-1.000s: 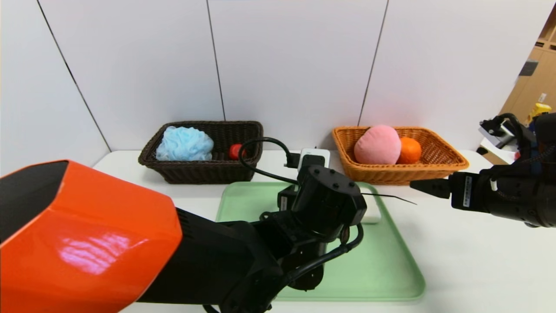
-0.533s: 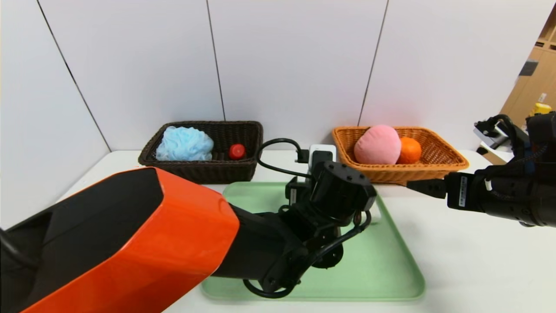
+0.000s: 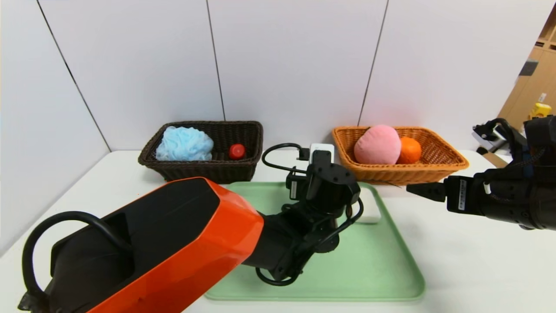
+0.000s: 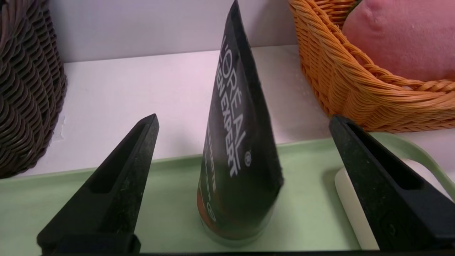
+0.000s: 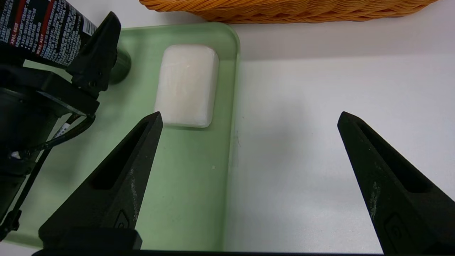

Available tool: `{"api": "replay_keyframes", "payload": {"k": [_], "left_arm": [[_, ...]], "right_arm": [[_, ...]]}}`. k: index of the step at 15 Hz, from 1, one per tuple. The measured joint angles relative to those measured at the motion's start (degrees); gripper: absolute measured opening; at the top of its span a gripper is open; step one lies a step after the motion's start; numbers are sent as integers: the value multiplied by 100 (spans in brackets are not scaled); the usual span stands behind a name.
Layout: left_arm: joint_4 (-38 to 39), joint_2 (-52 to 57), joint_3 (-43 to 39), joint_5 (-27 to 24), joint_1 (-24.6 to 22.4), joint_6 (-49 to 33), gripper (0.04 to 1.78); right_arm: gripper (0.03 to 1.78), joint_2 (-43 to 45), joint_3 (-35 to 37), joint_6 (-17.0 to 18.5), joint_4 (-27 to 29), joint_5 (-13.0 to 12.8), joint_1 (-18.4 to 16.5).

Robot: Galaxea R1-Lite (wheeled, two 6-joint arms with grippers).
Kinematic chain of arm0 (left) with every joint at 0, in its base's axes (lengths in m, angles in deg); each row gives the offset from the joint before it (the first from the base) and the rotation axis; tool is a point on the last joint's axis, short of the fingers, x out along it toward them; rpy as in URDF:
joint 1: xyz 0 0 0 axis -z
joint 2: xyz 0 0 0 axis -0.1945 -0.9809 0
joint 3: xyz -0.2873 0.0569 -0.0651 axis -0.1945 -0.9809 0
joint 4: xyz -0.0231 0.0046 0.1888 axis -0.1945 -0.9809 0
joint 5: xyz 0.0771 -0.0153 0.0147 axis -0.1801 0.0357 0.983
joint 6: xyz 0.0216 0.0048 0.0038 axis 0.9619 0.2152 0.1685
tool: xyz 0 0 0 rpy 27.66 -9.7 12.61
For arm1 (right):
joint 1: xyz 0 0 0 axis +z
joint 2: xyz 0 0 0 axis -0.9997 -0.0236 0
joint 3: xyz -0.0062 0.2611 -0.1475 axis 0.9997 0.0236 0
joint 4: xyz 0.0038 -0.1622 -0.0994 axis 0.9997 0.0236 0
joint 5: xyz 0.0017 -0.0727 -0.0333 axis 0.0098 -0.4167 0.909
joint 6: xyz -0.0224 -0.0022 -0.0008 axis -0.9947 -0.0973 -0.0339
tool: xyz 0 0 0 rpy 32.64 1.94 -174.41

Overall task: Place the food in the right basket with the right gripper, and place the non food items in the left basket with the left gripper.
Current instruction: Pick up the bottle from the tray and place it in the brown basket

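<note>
The dark tapered tube (image 4: 238, 149) stands upright on the green tray (image 4: 71, 202). My left gripper (image 4: 244, 116) is open, one jaw on each side of the tube, not touching it. In the head view its jaws are hidden behind its wrist (image 3: 330, 187). The white soap bar (image 3: 369, 209) lies on the tray beside the tube, as the right wrist view (image 5: 186, 85) shows. My right gripper (image 3: 419, 190) is open and empty over the tray's right edge (image 5: 250, 113). The blue puff (image 3: 184, 143) and red ball (image 3: 236, 151) lie in the dark basket (image 3: 204, 171). The peach (image 3: 377, 144) and orange (image 3: 409, 150) lie in the orange basket (image 3: 438, 164).
Both baskets stand at the back of the white table (image 3: 478, 269), against the wall. The left arm's orange shell (image 3: 173, 261) covers the tray's near left part. Shelving and clutter stand off the table at the far right (image 3: 534, 113).
My left arm has reached forward and right along the tray towards the tube. My right gripper has barely moved and stays open.
</note>
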Motion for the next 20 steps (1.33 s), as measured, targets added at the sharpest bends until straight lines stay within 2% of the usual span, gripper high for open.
{"api": "replay_keyframes", "payload": {"k": [7, 8, 10, 14, 15, 20], "left_arm": [[193, -286, 39, -5, -138, 108, 166], [190, -308, 39, -11, -138, 116, 145], [190, -325, 39, -13, -140, 124, 115], [179, -334, 39, -24, -138, 127, 73], [163, -312, 38, -43, -138, 127, 52], [-38, -154, -44, -84, -134, 119, 52]], "right_arm": [[170, -20, 21, -16, -1, 11, 6], [170, -26, 21, -18, -1, 11, 9], [170, -30, 28, -11, 0, 11, 9], [170, -35, 59, -10, 0, 11, 9], [170, -37, 65, -10, 0, 11, 9], [170, -37, 76, -7, -1, 11, 9]]}}
